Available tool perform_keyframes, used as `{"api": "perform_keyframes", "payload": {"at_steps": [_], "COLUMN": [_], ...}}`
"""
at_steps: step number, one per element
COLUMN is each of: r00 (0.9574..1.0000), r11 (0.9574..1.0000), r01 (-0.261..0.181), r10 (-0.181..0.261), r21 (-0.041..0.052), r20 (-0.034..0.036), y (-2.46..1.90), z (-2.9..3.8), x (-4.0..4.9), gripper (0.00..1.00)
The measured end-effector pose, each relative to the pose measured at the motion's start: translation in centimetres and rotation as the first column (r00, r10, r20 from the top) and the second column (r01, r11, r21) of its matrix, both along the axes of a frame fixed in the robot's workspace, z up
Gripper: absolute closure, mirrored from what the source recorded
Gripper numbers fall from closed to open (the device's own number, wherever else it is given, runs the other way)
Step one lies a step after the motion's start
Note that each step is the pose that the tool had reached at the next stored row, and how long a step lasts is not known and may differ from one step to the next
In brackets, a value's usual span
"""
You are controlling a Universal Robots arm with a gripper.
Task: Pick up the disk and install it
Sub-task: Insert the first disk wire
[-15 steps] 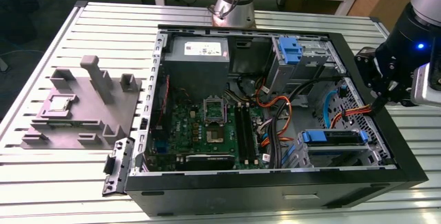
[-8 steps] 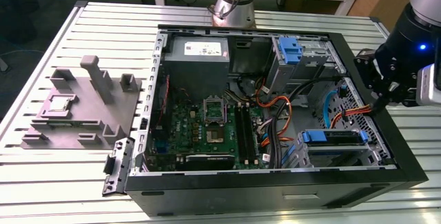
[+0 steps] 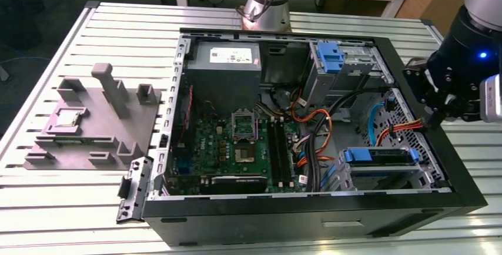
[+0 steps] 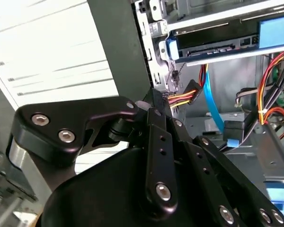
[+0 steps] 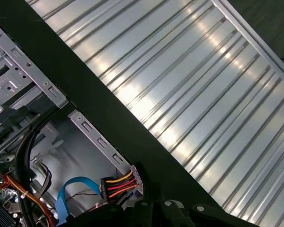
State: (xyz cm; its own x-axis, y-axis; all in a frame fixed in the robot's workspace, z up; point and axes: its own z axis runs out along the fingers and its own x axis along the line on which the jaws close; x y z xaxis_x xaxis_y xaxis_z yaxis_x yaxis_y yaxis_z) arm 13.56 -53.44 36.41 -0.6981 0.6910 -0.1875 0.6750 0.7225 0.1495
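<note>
The disk (image 3: 378,156), a drive in a blue carrier frame, sits in the metal cage inside the open computer case (image 3: 314,208), at the exterior view's lower right. In the second wrist view the disk (image 4: 213,47) lies level in its bay. My black gripper (image 3: 434,120) hangs over the case's wall on the exterior view's right, above and beside the disk and apart from it. Its fingers (image 4: 154,109) meet at the tips with nothing seen between them. A connector with red, yellow and black wires (image 4: 189,92) lies just past the tips; I cannot tell whether they touch.
A grey fixture block (image 3: 94,120) holding a small silver chip (image 3: 69,117) stands on the slatted metal table (image 3: 79,208) at the exterior view's left. Inside the case are the motherboard (image 3: 235,143), a power supply (image 3: 227,55), a bare blue bracket (image 3: 331,58) and loose cables (image 3: 314,126).
</note>
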Motion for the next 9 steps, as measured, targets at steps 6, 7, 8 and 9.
{"api": "perform_keyframes", "payload": {"at_steps": [6,7,8,9], "r00": [0.9945,0.9925,0.9903,0.9878], "r11": [0.9945,0.9925,0.9903,0.9877], "r01": [-0.105,-0.122,-0.139,-0.156], "r10": [0.105,0.122,0.139,0.156], "r21": [-0.0024,-0.0027,-0.003,-0.0034], "r20": [-0.0001,-0.0001,-0.0002,-0.0003], "y": [0.0,0.0,0.0,0.0], "z": [-0.11,-0.14,-0.16,-0.18], "x": [0.0,0.0,-0.01,-0.01], "gripper": [0.9,0.9,0.9,0.9]}}
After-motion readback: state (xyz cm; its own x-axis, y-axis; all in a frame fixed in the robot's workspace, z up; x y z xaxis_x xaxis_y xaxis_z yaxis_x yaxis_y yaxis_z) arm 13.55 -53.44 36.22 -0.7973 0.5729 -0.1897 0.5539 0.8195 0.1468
